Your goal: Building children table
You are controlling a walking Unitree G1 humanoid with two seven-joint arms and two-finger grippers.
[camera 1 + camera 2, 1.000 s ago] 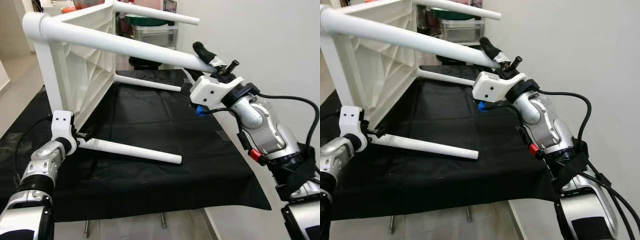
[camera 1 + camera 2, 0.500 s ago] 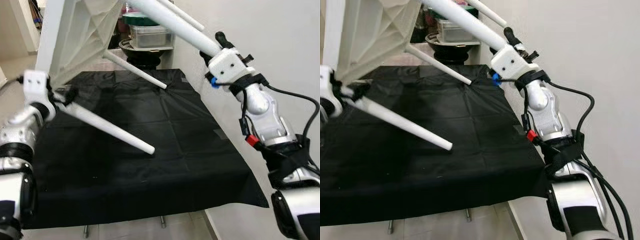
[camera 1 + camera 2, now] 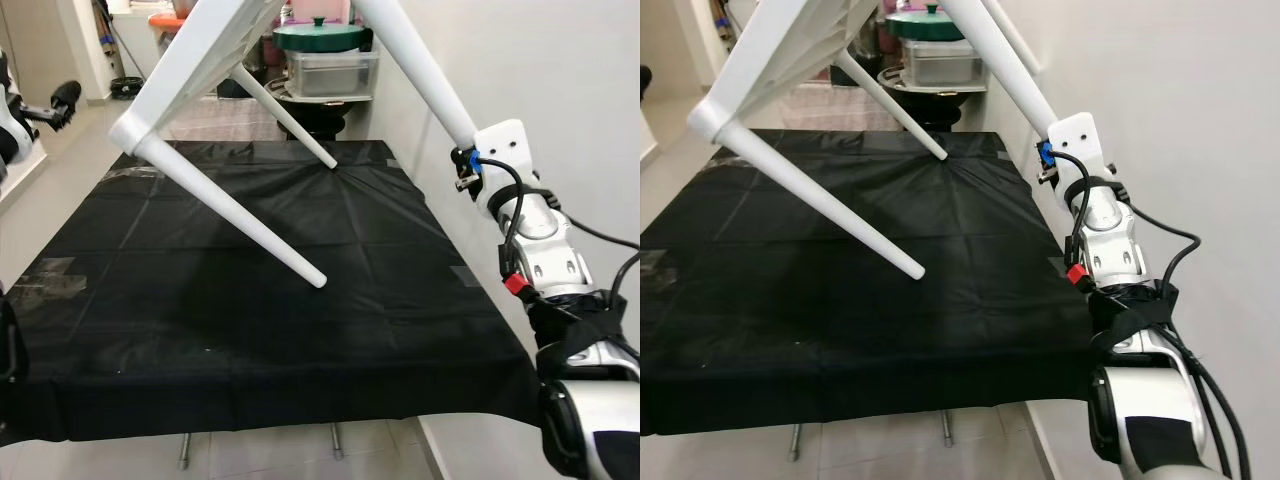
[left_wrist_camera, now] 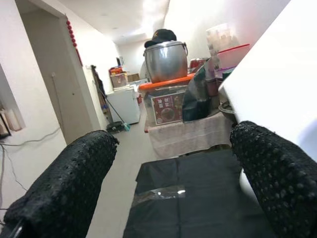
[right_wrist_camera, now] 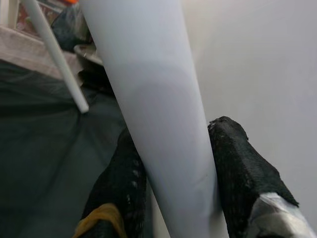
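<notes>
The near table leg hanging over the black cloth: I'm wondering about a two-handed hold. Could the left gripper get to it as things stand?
Probably yes. The left gripper is open, off to the left of the table top's corner, and nothing sits between it and the near leg. The right gripper holds another leg.

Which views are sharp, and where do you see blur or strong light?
Left eye view: sharp, evenly lit, white table clear against the black cloth. Left wrist view: the left gripper fingers near the lens are soft; ceiling glare above. Right wrist view: the table leg close up is soft and featureless.
</notes>
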